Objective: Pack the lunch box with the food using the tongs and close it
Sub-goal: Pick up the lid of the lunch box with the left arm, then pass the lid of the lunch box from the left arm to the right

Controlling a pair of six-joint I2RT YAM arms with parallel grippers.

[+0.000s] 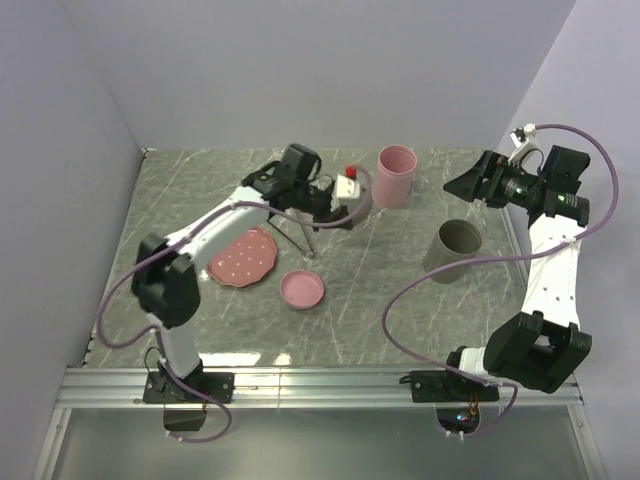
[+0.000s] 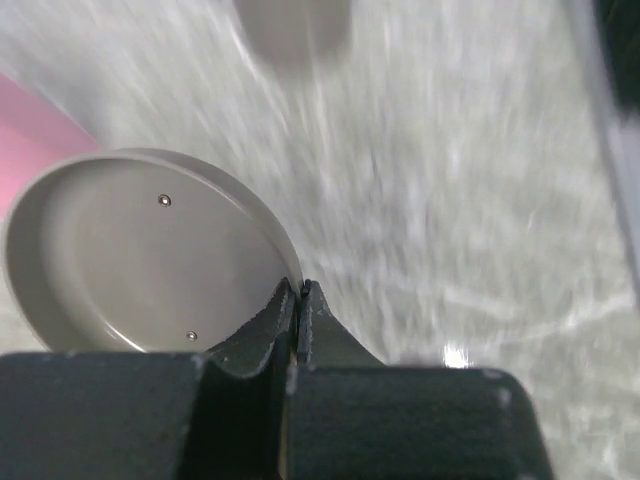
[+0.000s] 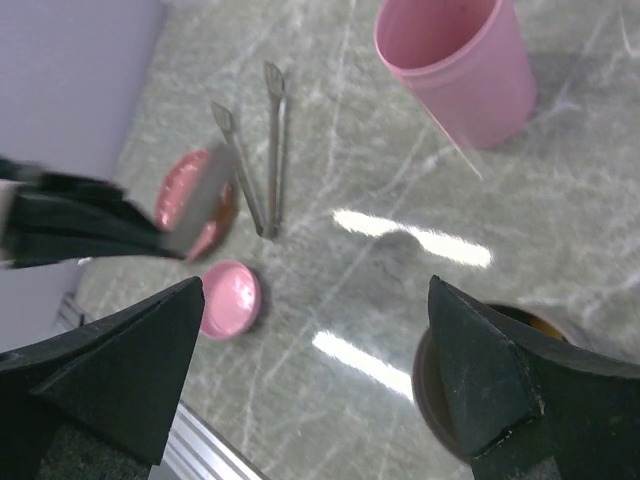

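Pressed together low in the left wrist view, my left gripper pinches a grey lid by its rim. Upper left in the right wrist view, the tongs lie flat on the table, thin silver arms in a narrow V. My right gripper hangs spread wide, empty.

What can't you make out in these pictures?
Any food on the pink plate: too small in the top view, half covered by the left arm in the right wrist view.
Inside the grey cup: mostly blocked by the right gripper, right wrist view.
The table behind the grey lid: blurred, left wrist view.
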